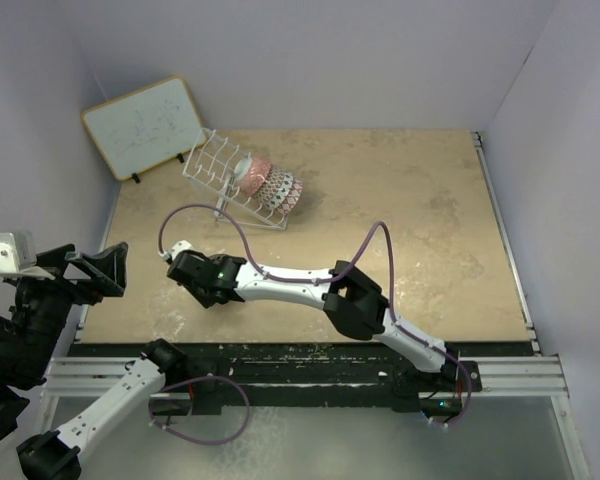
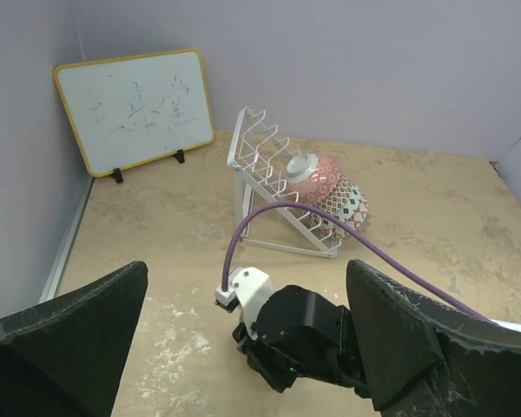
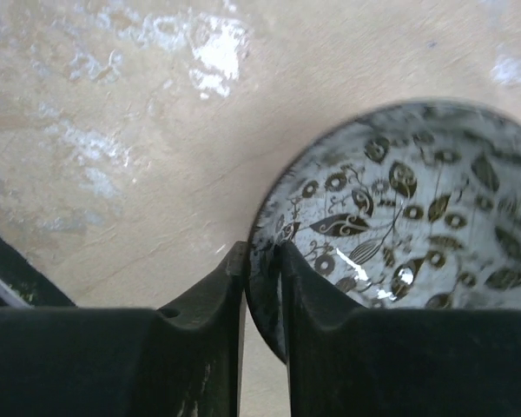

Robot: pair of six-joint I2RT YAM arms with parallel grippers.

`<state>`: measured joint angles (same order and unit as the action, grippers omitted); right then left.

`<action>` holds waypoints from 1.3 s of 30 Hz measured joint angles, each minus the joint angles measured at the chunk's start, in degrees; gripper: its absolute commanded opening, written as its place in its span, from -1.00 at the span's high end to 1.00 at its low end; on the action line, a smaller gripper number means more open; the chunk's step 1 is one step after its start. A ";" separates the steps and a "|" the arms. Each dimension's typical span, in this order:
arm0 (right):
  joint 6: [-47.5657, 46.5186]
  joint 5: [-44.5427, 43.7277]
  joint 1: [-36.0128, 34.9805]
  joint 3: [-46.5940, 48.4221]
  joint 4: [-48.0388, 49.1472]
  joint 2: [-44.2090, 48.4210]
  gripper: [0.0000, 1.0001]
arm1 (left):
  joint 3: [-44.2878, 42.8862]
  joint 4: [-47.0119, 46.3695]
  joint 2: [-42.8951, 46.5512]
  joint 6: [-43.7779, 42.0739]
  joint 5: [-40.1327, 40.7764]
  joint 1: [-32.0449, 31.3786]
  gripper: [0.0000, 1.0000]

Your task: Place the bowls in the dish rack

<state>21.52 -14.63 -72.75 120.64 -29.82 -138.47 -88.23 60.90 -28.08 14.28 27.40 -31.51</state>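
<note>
In the right wrist view a grey-black bowl (image 3: 399, 208) with a leaf pattern lies on the table. My right gripper (image 3: 262, 252) is shut on its left rim, one finger inside and one outside. From above, the right gripper (image 1: 185, 268) sits low at the table's left front and hides that bowl. The white wire dish rack (image 1: 212, 165) stands at the back left, with a pink-red bowl (image 1: 255, 172) and a patterned bowl (image 1: 283, 188) on edge in it. My left gripper (image 1: 90, 272) hangs open off the table's left edge, holding nothing.
A wood-framed whiteboard (image 1: 145, 125) leans in the back left corner behind the rack. Purple walls close in the table on three sides. The right arm's purple cable (image 2: 330, 228) loops over the table in front of the rack.
</note>
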 measured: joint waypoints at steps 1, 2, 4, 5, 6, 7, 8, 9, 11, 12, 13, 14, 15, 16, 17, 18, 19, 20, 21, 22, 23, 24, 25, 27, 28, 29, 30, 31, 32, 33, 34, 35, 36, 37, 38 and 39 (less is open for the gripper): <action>-0.26 -0.85 -0.07 0.00 0.37 0.00 0.69 | 0.00 0.00 0.00 0.00 0.00 0.00 -0.98; -0.50 -1.49 -0.07 0.00 0.68 0.13 0.73 | 0.00 0.00 0.00 0.00 0.00 -0.02 -0.98; -0.63 -2.58 -0.07 0.00 0.98 0.52 0.81 | 0.00 0.00 0.00 -0.02 0.00 0.00 -0.98; -0.63 -2.71 -0.07 0.00 0.96 0.74 0.82 | 0.00 -0.02 0.00 -0.02 0.00 -0.02 -0.99; -0.57 -2.51 -0.04 0.00 0.96 0.87 0.83 | 0.00 -0.04 0.00 -0.02 -0.02 -0.02 -0.98; -0.57 -2.34 -0.02 -0.02 0.98 1.01 0.83 | 0.00 -0.07 -0.02 -0.04 -0.02 0.00 -0.98; -0.79 -2.43 0.00 -0.02 1.14 1.18 0.83 | 0.02 -0.13 0.00 -0.04 -0.07 -0.02 -0.98; -0.81 -2.36 0.09 -0.11 1.27 1.68 0.84 | 0.04 -0.20 -0.02 -0.07 -0.09 -0.02 -0.98; -0.52 -0.52 0.35 -0.66 1.77 3.19 0.84 | 0.07 -0.37 -0.02 -0.13 -0.11 -0.02 -0.98; -0.48 0.42 0.55 -1.20 2.32 4.13 0.84 | 0.07 -0.46 -0.02 -0.15 -0.11 -0.02 -0.98; -0.31 1.84 1.03 -2.25 3.21 5.73 0.85 | 0.07 -0.46 -0.02 -0.20 -0.11 -0.02 -0.98; -0.09 3.08 1.31 -3.10 4.00 7.26 0.85 | 0.07 -0.46 -0.02 -0.24 -0.11 0.00 -0.98; 0.42 5.22 1.75 -4.50 5.33 9.29 0.85 | 0.07 -0.46 -0.02 -0.31 -0.11 0.00 -0.98; 0.87 6.88 2.23 -5.62 6.47 10.95 0.85 | 0.07 -0.44 -0.02 -0.37 -0.11 -0.02 -0.98; 1.88 9.77 3.17 -7.85 9.01 13.64 0.85 | 0.04 -0.46 -0.02 -0.39 -0.11 -0.02 -0.98; 2.84 12.28 4.31 -9.62 11.19 15.93 0.85 | 0.04 -0.46 -0.02 -0.39 -0.11 -0.02 -0.98; 4.09 15.52 5.73 -11.74 14.05 18.32 0.85 | 0.04 -0.46 -0.02 -0.39 -0.11 0.00 -0.98; 5.84 19.12 7.56 -14.45 17.99 20.87 0.85 | 0.04 -0.44 -0.02 -0.39 -0.11 -0.02 -0.98; 7.56 21.86 9.18 -16.72 21.40 22.77 0.85 | 0.04 -0.44 -0.02 -0.39 -0.11 -0.02 -0.98; 10.14 25.88 11.69 -20.02 26.60 25.29 0.85 | 0.02 -0.44 -0.02 -0.39 -0.11 0.00 -0.98; 13.66 30.10 14.69 -23.26 32.46 27.45 0.85 | -0.04 -0.44 -0.02 -0.39 -0.11 0.00 -0.98; 16.68 33.20 17.25 -25.40 37.16 28.70 0.84 | -0.07 -0.44 -0.02 -0.39 -0.11 -0.02 -0.98; 19.89 36.26 19.71 -27.23 42.62 29.38 0.84 | -0.11 -0.42 -0.02 -0.42 -0.09 -0.02 -0.98; 26.16 41.29 24.30 -29.70 52.87 29.33 0.84 | -0.31 -0.39 -0.02 -0.42 -0.09 -0.02 -0.98; 29.00 42.82 26.08 -30.45 57.35 28.96 0.83 | -0.42 -0.39 -0.02 -0.44 -0.09 -0.02 -0.98; 31.69 44.33 27.41 -31.08 61.37 28.46 0.84 | -0.57 -0.39 -0.02 -0.44 -0.07 0.00 -0.98; 34.88 45.83 28.46 -31.65 65.99 27.85 0.83 | -0.72 -0.42 -0.02 -0.44 -0.07 0.00 -0.98; 38.29 47.34 29.09 -32.09 70.86 27.06 0.83 | -0.85 -0.42 -0.02 -0.46 -0.07 0.00 -0.98; 41.66 48.63 29.38 -32.24 75.17 26.14 0.83 | -0.94 -0.39 -0.02 -0.46 -0.07 0.00 -0.98; 45.57 49.81 29.53 -32.28 80.56 24.94 0.83 | -0.98 -0.42 -0.02 -0.46 -0.04 -0.02 -0.98; 49.70 50.64 29.64 -32.28 86.49 23.52 0.83 | -1.03 -0.37 -0.02 -0.46 -0.04 -0.02 -0.98; 53.57 51.21 29.88 -32.26 91.82 22.10 0.84 | -1.05 -0.39 -0.02 -0.46 -0.04 -0.02 -0.98; 57.92 51.54 30.12 -32.26 98.03 20.35 0.84 | -1.11 -0.35 -0.02 -0.46 -0.04 -0.02 -0.98; 61.33 51.65 30.25 -32.26 102.47 18.88 0.83 | -1.20 -0.33 -0.02 -0.46 -0.04 -0.02 -0.98; 64.74 51.60 30.51 -32.26 106.01 17.42 0.84 | -1.33 -0.26 -0.02 -0.46 -0.04 -0.02 -0.99; 67.52 51.47 30.88 -32.26 108.48 16.04 0.83 | -1.49 -0.13 -0.02 -0.46 -0.02 -0.02 -0.98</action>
<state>89.03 36.84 -41.87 88.38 78.65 -122.43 -89.71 60.77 -28.10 13.82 27.38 -31.53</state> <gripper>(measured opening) 0.085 0.990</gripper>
